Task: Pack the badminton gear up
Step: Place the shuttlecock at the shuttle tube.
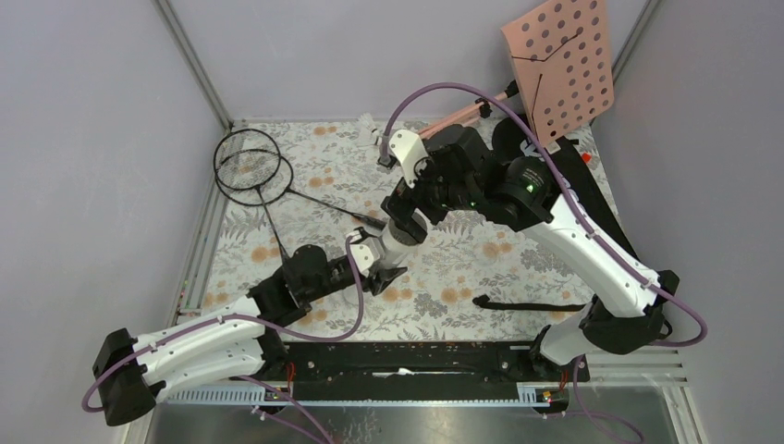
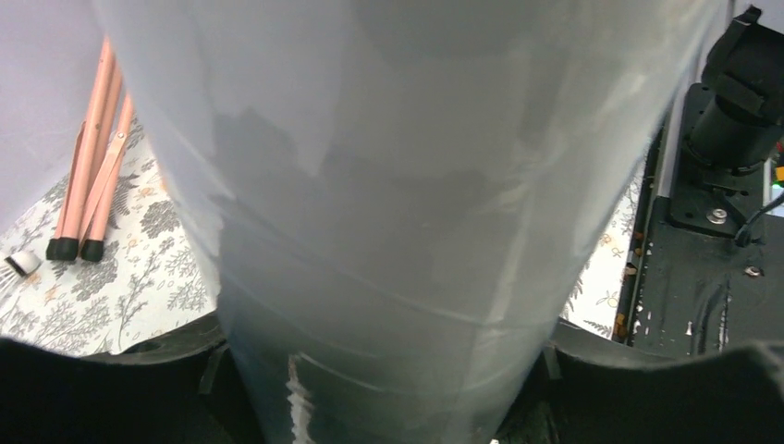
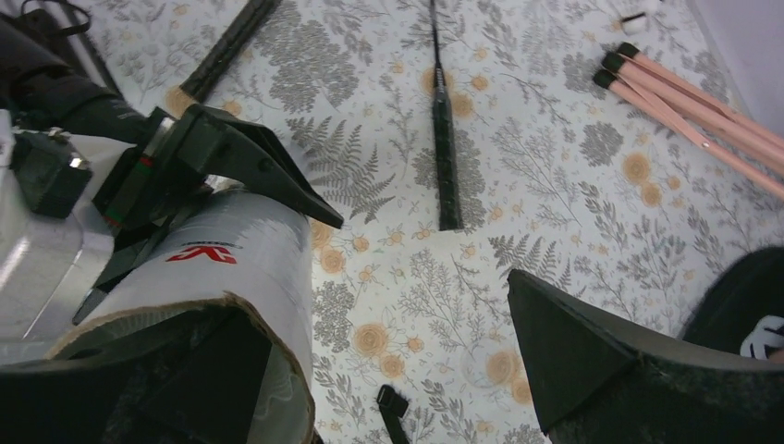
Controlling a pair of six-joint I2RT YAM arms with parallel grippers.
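Your left gripper [image 1: 374,270] is clamped on the white tube [image 2: 398,231] above the table [image 1: 444,277]; your right gripper [image 1: 399,205] gapes wide at its mouth. 2 rackets [image 1: 251,166] lie at 10 o'clock.

Plain grey walls [image 1: 92,139], floral tbl cloth [image 1: 324,157] (ferns, orange blooms)

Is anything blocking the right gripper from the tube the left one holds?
Nothing visible does. The left gripper holds the tube, whose open end sits right by the open right gripper. Only tablecloth, a racket handle and a black strap show in the gap beside it.
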